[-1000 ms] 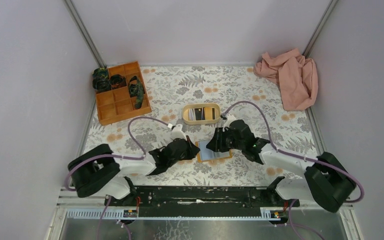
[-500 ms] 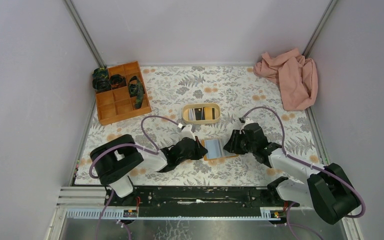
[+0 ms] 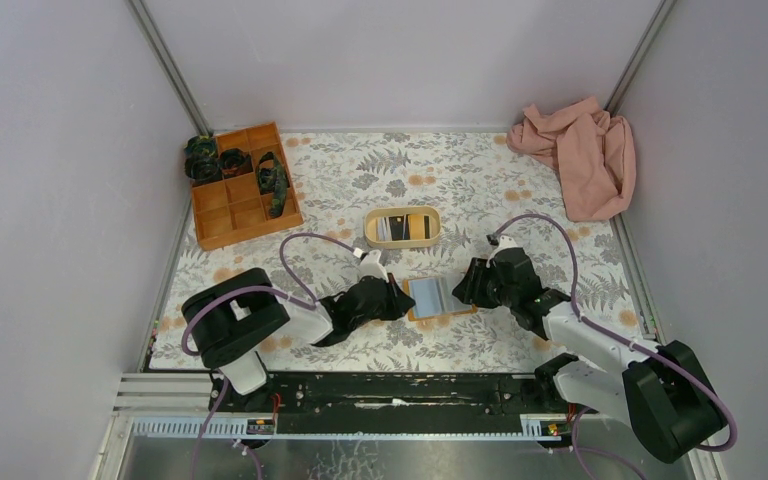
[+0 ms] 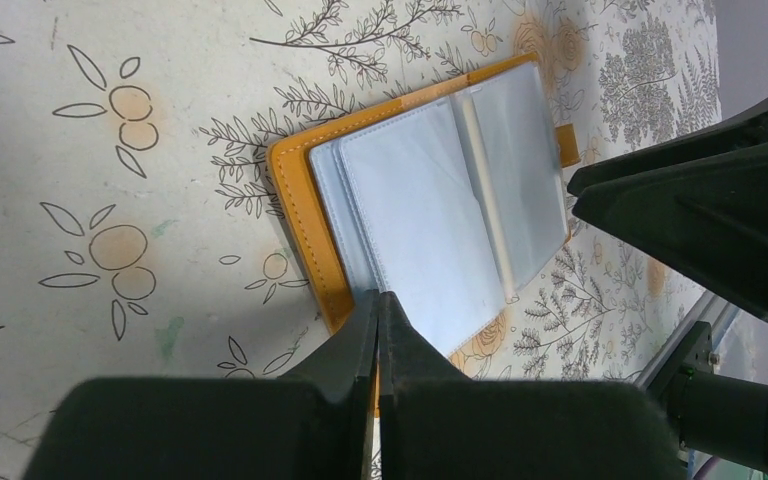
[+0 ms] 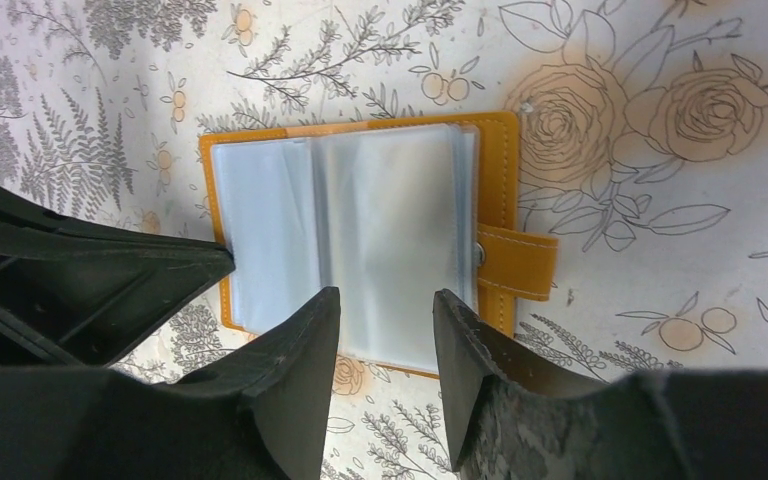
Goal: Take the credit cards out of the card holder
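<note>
The orange-tan card holder [image 3: 430, 298] lies open on the floral table, its pale blue clear sleeves [image 5: 360, 235] facing up and its snap tab [image 5: 517, 262] sticking out to one side. The sleeves show only pale blue; I can make out no card face in them. My left gripper [image 3: 400, 297] is shut, with its tip [image 4: 378, 296] resting on the holder's near-left edge. My right gripper [image 3: 462, 289] is open and empty, its fingers [image 5: 305, 330] hovering just above the holder's right half. Credit cards [image 3: 400, 227] lie in the beige oval tray behind.
The beige oval tray [image 3: 370, 228] stands just behind the holder. An orange compartment box [image 3: 222, 222] with dark straps [image 3: 203, 158] sits at the back left. A crumpled pink cloth [image 3: 580, 155] lies at the back right. Walls close in on three sides.
My right gripper has moved to the right over the holder and its jaws have widened. The left arm has shifted right, and its shut tip stays at the holder's left edge.
</note>
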